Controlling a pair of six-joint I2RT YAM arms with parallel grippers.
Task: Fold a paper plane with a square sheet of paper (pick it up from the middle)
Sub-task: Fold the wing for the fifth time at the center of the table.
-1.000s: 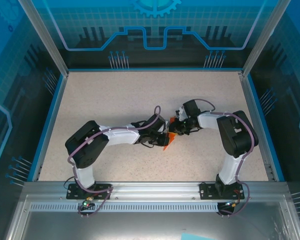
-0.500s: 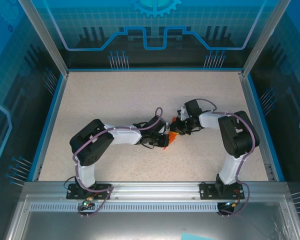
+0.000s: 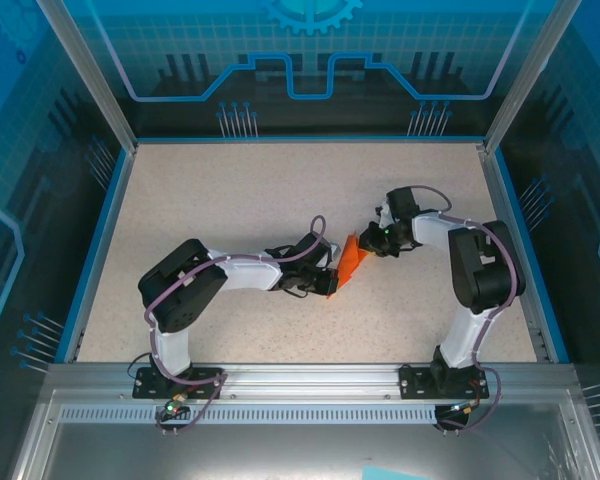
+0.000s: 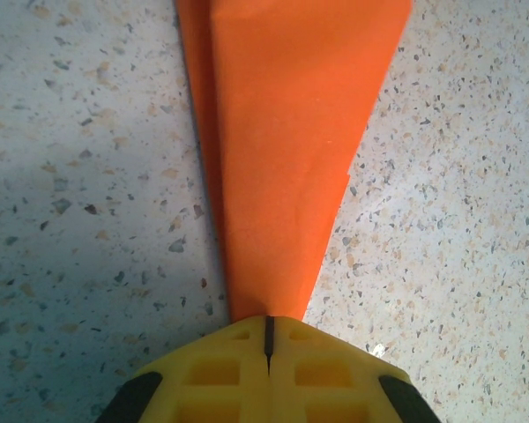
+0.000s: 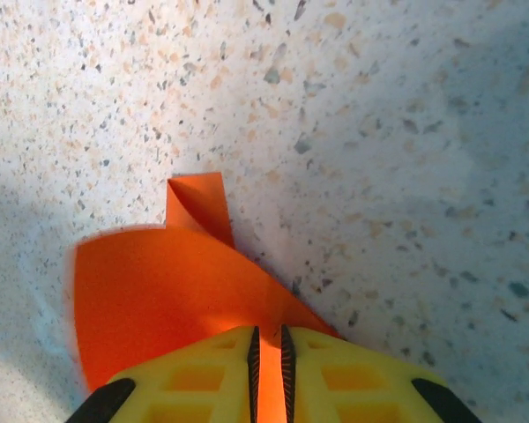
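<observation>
From the top, the bright orange, pointed paper plane [image 3: 350, 262] looks like a thin folded wedge. It is near the middle of the flat, speckled beige table [image 3: 230, 190], a little toward the table's right side. The black left gripper [image 3: 328, 282] pinches the end nearer the table's front edge. The right gripper [image 3: 373, 243] is slightly open over the end farther from that edge.

In the left wrist view, the paper plane [image 4: 282, 132] is smooth and wide at the top and gets narrow lower down. A long straight crease runs down its left side. The left gripper [image 4: 268, 328] is squeezed tight on the narrow tip, and its bumpy yellow plastic fingers [image 4: 216, 370] meet.

In the right wrist view, the paper plane [image 5: 159, 291] bends in a curve above the table [image 5: 379, 132], with one small folded corner poking out. The right gripper [image 5: 267, 339] is almost closed, with a thin strip of orange paper between its yellow fingers [image 5: 335, 379].
</observation>
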